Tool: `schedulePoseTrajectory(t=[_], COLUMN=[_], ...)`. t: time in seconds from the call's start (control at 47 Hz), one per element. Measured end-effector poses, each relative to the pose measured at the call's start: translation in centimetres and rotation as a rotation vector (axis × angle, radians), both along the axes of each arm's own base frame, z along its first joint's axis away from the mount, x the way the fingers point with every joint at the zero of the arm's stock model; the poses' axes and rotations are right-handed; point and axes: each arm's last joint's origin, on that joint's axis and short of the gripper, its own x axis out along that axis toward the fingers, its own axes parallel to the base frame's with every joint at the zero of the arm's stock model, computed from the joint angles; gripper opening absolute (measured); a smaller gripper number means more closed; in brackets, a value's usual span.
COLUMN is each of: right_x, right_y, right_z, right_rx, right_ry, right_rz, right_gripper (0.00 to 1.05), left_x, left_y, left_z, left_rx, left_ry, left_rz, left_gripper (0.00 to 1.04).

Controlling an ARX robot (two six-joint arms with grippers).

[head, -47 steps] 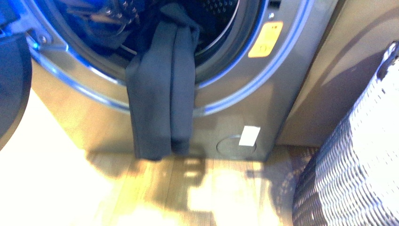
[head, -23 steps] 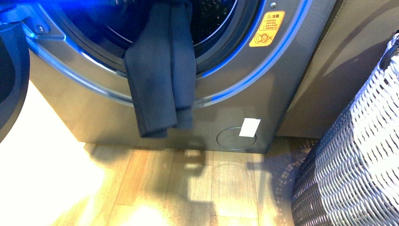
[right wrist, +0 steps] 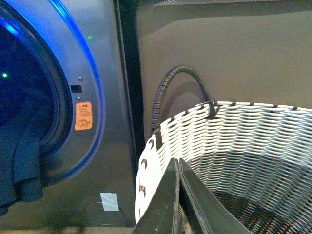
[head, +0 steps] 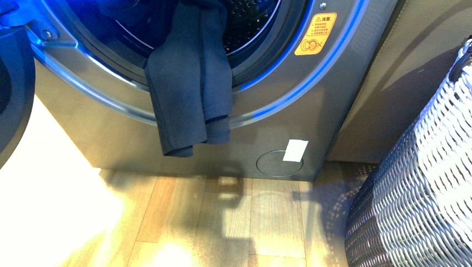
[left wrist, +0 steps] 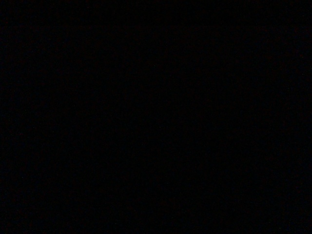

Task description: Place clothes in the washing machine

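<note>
The clothes [head: 192, 83], a dark navy garment, hang out of the porthole of the grey washing machine [head: 311, 111], two tube-like ends draped over the lower gasket and ending above the floor. They also show in the right wrist view [right wrist: 22, 161]. The perforated drum [head: 250, 16] shows behind them. The left wrist view is dark; the left gripper is out of sight in the front view, shut on the clothes. My right gripper [right wrist: 177, 163] is shut and empty, held over the white woven basket [right wrist: 234, 146].
The open door [head: 14, 94] stands at the left. A grey-brown cabinet [head: 401, 67] flanks the washing machine's right side. The white woven basket [head: 423, 183] stands on the wooden floor [head: 222, 222] at the right. A yellow sticker [head: 315, 33] marks the porthole rim.
The clothes have risen: their hanging ends, near the floor a second ago, now end higher on the machine's front. The washing machine and basket have stayed in place.
</note>
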Motion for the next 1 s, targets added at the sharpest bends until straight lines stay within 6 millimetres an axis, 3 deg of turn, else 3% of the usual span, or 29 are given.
schedulePoseTrajectory(t=[0.298,0.341,0.383,0.447,0.554,1.001], right_x=[0.0,0.0,0.0,0.0,0.0,0.0], right_y=[0.0,0.0,0.0,0.0,0.0,0.0], right_z=[0.0,0.0,0.0,0.0,0.0,0.0], right_rx=[0.0,0.0,0.0,0.0,0.0,0.0], right_ry=[0.0,0.0,0.0,0.0,0.0,0.0], right_rz=[0.0,0.0,0.0,0.0,0.0,0.0], right_gripper=[0.02,0.02,0.02,0.02,0.02,0.02], left_x=[-0.3,-0.3,-0.5,-0.8,-1.9,-7.0], left_y=[-0.1,-0.1,-0.1,-0.1,0.0,-0.1], left_z=[-1.4,-1.7,-2.1,-2.8,-3.5,-1.6], left_rx=[0.002,0.002,-0.009,-0.009,-0.014,-0.037], left_ry=[0.159,0.187,0.237,0.309,0.356,0.328], left_rz=[-0.07,-0.076,-0.085,-0.094,-0.107,-0.124], left_gripper=[1.02,1.02,0.94,1.0,0.98,0.98])
